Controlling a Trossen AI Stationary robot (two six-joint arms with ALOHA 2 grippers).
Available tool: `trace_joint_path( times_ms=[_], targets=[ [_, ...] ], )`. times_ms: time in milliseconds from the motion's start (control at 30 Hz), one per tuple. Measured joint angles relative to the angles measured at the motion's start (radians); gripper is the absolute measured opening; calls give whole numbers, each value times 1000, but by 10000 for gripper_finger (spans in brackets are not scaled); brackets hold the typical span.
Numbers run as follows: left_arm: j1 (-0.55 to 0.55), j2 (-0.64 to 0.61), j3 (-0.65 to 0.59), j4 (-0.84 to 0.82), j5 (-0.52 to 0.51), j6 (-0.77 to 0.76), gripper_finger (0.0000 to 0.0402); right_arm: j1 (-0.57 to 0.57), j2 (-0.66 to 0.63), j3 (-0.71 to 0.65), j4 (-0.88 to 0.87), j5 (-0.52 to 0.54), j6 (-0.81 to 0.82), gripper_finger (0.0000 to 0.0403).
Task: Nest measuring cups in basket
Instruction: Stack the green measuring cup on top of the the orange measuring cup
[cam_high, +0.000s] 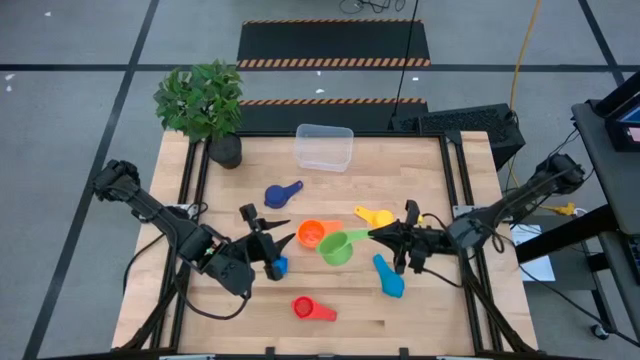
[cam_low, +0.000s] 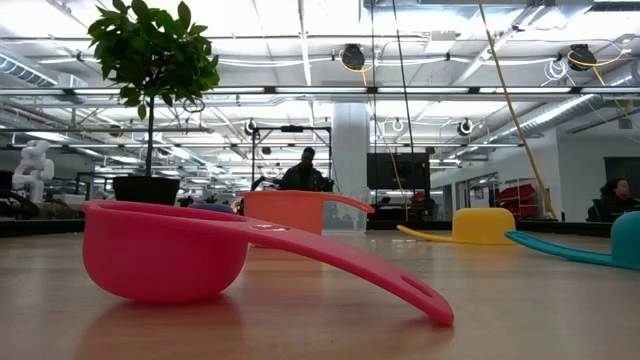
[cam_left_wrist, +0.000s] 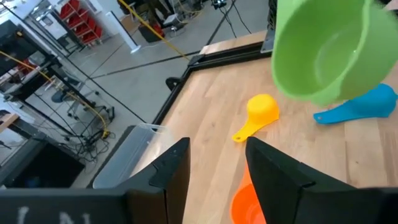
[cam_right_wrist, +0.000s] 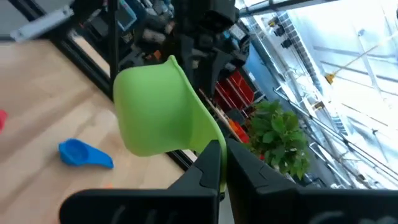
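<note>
High view, left gripper (cam_high: 272, 243): left of bench centre, fingers partly spread, empty, beside the orange cup (cam_high: 311, 235).
Green cup (cam_high: 337, 247): bench centre, lifted.
Right gripper (cam_high: 384, 234): clamped on the green cup's handle.
Handling: light, stiff, slick plastic; likely best gripped by the flat handle.
Basket (cam_high: 324, 147): far edge, empty.

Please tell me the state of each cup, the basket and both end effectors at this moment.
green cup: held by its handle, lifted
orange cup: upright on table
red cup: upright on table
yellow cup: on table
basket: empty
left end effector: open, holding nothing
right end effector: shut on green cup
</note>
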Motion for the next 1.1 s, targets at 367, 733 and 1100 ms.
trace_joint_path(
  times_ms=[367, 733, 1100],
  targets=[
    [12, 0, 0, -97, -51, -75, 152, -162, 96, -181, 387, -205, -83, 0],
    [18, 0, 0, -275, -126, -239, 152, -268, 355, -174, 578, -257, -90, 0],
    [31, 0, -40, -308, -170, -311, 152, -363, 538, -165, 697, -412, -26, 0]
  ],
)
